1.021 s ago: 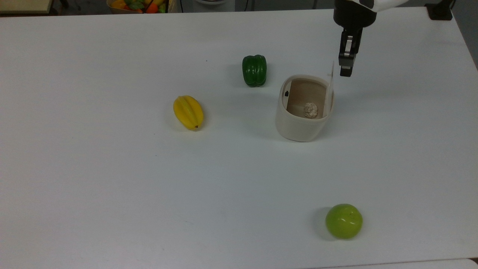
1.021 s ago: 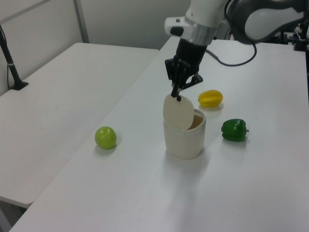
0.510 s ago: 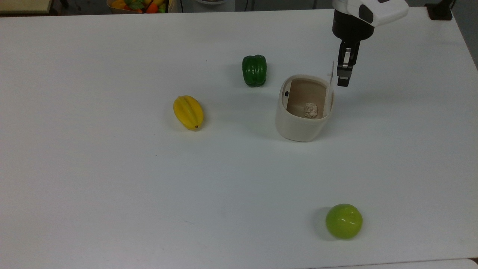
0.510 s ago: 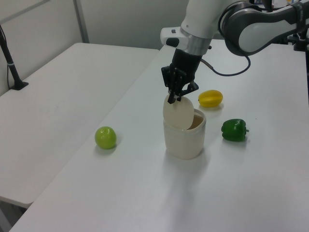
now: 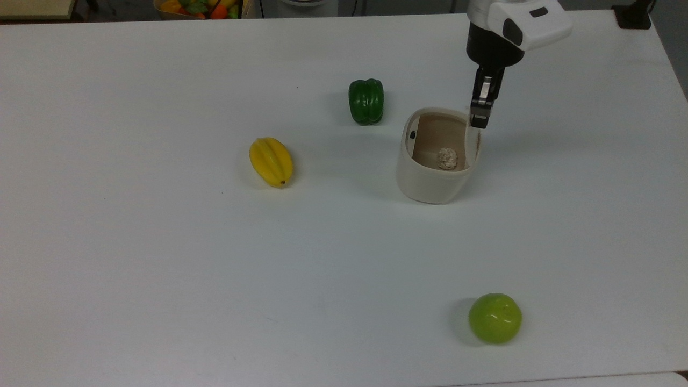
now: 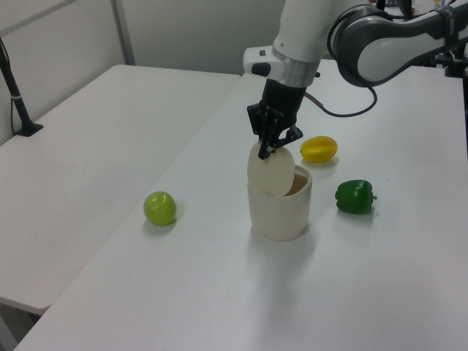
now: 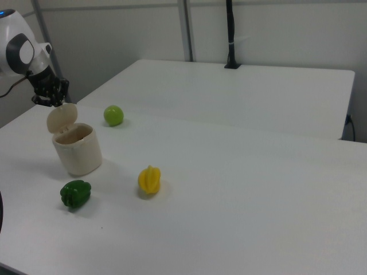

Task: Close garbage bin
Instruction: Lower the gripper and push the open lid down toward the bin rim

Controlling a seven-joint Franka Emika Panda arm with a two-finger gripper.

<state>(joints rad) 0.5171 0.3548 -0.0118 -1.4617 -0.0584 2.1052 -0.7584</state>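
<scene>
The garbage bin (image 5: 430,185) is a cream tub standing at the table's middle right in the top view, brownish inside with a crumpled wad (image 5: 447,157) at the bottom. A small black button (image 5: 413,134) sits at its rim. Its lid (image 6: 270,170) stands upright, hinged on the top view's right side of the rim. My gripper (image 5: 480,121) is shut and points down, its tips at the lid's top edge. From the left view, the gripper (image 6: 269,150) meets the top of the lid above the bin (image 6: 278,212). In the right view the gripper (image 7: 50,102) hangs over the lid (image 7: 61,116).
A green bell pepper (image 5: 366,101) lies just to the top view's left of the bin. A yellow star fruit (image 5: 271,161) lies further left, and a green apple (image 5: 495,317) sits near the front edge. A basket of produce (image 5: 199,8) stands beyond the far edge.
My gripper has moved down and toward the top view's left, from beside the lid to its top edge. The lid still stands upright.
</scene>
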